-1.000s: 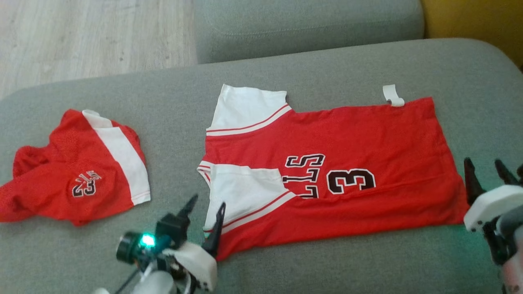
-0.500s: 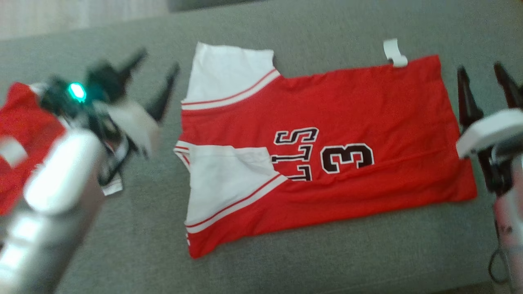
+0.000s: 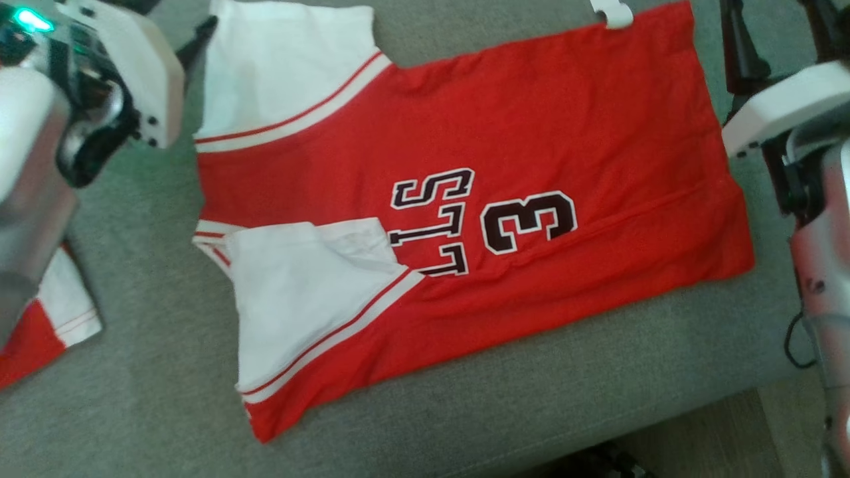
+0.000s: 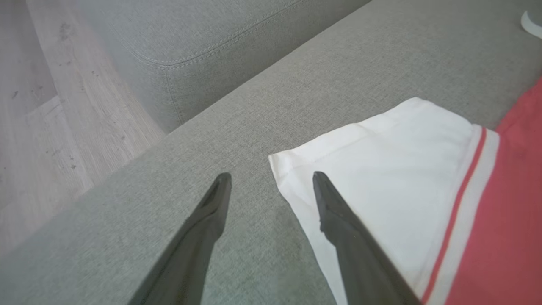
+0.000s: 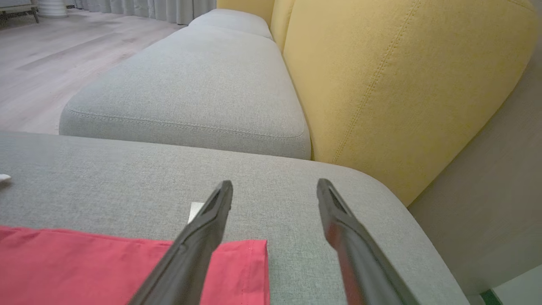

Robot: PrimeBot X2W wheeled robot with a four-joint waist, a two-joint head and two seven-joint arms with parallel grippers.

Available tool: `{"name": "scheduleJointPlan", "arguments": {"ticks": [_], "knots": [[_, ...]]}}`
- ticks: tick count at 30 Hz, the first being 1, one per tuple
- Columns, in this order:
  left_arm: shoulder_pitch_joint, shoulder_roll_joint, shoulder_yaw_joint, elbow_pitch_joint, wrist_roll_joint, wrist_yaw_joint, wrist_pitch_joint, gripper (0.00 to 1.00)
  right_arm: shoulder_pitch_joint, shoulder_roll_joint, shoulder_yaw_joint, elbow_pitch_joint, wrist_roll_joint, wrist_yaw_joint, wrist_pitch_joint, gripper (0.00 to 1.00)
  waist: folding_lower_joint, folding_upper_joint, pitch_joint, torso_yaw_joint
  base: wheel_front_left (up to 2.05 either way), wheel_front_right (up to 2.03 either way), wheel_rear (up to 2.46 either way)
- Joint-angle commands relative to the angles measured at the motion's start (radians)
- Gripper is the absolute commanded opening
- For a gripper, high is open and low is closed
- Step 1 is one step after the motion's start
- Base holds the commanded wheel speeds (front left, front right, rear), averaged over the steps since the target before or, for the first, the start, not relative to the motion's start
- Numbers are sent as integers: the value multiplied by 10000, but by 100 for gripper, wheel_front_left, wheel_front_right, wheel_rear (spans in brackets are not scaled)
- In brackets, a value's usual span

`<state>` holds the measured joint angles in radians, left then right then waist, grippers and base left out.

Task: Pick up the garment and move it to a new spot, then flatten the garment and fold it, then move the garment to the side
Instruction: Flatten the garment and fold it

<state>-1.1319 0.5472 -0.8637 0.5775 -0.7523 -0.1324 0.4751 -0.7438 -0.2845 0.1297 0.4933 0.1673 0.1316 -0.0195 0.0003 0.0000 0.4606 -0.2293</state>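
The jersey (image 3: 518,113) lies flat on the grey cushion (image 3: 146,398). The left hand (image 4: 271,178), released, hovers at the far white sleeve (image 4: 381,169), one finger over its edge. The right hand (image 5: 275,183), also released, hovers by the hem corner (image 5: 250,262).

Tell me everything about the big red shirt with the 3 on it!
The shirt is red, thin-looking cloth with white sleeves edged in red and white stripes, dark letters and a 3 outlined in white. It lies flat on the grey sofa cushion, one sleeve folded over its front, a white tag at its far edge.
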Motion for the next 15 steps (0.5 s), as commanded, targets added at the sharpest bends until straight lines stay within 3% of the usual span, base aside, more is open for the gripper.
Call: {"name": "scheduleJointPlan", "arguments": {"ticks": [1, 15], "knots": [[-668, 441, 256, -136, -209, 19, 16, 100, -188, -17, 139, -240, 83, -9, -124, 100, -3, 0, 260, -215, 0, 0, 0], [-1847, 718, -1349, 779, -1726, 18, 456, 100, -850, 106, 503, 37, 438, -9, -550, 100, -3, 0, 885, -559, 0, 0, 0]]}}
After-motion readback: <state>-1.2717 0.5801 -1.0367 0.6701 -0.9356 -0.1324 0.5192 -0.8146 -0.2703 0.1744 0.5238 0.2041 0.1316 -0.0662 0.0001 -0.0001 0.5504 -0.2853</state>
